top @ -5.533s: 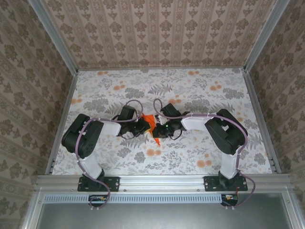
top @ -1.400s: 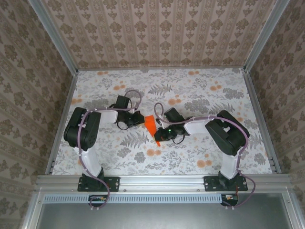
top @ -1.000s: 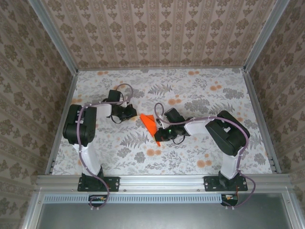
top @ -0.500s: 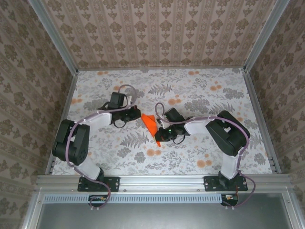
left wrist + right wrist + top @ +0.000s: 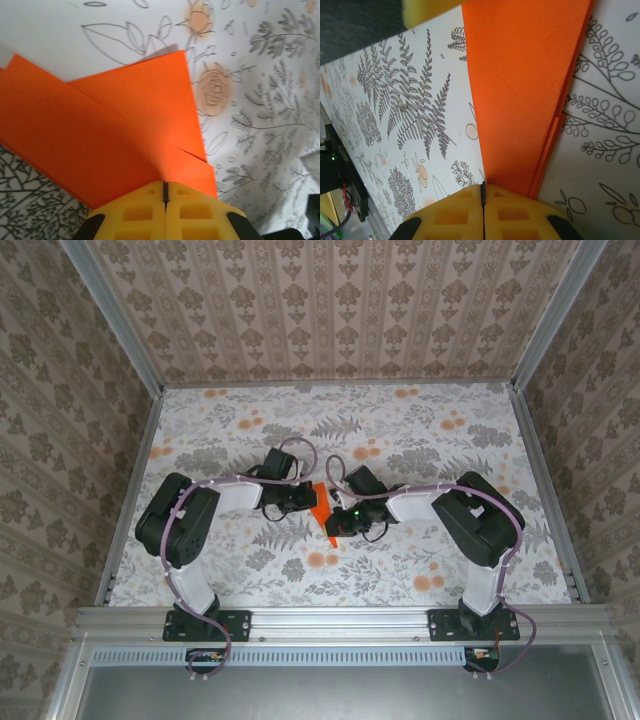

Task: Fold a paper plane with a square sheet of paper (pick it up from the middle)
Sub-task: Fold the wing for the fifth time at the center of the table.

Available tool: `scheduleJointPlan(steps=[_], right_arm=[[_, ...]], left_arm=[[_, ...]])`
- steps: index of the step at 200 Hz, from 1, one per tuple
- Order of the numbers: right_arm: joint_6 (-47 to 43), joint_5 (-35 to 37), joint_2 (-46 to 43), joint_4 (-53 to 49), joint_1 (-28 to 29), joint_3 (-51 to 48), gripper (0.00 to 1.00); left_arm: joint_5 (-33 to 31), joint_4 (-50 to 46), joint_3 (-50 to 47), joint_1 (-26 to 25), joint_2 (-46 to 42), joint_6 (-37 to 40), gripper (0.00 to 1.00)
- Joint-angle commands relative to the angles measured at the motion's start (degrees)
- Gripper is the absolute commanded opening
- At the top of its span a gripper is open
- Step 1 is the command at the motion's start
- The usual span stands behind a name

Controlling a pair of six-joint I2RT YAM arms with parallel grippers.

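Note:
The square sheet of paper point(image 5: 321, 512) is a vivid orange folded wedge lying at the table's middle, its point toward the near edge. My left gripper point(image 5: 308, 502) is at its left side. In the left wrist view its yellow fingers are shut, and the left gripper point(image 5: 165, 182) has its tips down on the layered paper point(image 5: 115, 130). My right gripper point(image 5: 336, 521) is at the wedge's right side near the point. Its tips point(image 5: 483, 185) are shut and rest on the paper point(image 5: 520, 90) at its left edge. I see no paper between either pair of jaws.
The table is covered by a flowered tablecloth point(image 5: 420, 440) and enclosed by patterned walls with metal rails point(image 5: 540, 470). The left gripper's yellow finger point(image 5: 427, 7) shows at the top of the right wrist view, close to the paper's far end.
My left gripper swung back from the left rear and now presses on the paper's left side. The visible orange area is narrower. The right gripper has stayed put.

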Motion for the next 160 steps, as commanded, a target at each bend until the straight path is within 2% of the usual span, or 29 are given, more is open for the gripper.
scheduleJointPlan(steps=[1,82,129,150,160], right_arm=[[0.6,4.8,2.1,-9.4,0.3,-2.6,0.08],[0.4,5.0,1.6,-10.1,0.3,-3.0,0.08],[2.5,3.3,-2.0,-10.6,0.5,1.6,0.11],[4.0,4.7,-6.7,-11.4,0.5,5.3,0.18],[4.1,6.4,-8.7,-12.4,0.5,7.0,0.27]], left_arm=[[-2.7,-1.1,1.2,2.1,1.2,1.7,0.01],[-0.2,-6.5,7.2,15.3,6.6,8.9,0.0],[0.0,-11.3,10.0,16.3,2.7,9.0,0.02],[-1.9,-14.8,9.2,15.9,-1.8,6.7,0.07],[-3.2,-16.4,8.5,15.2,-4.2,5.2,0.12]])
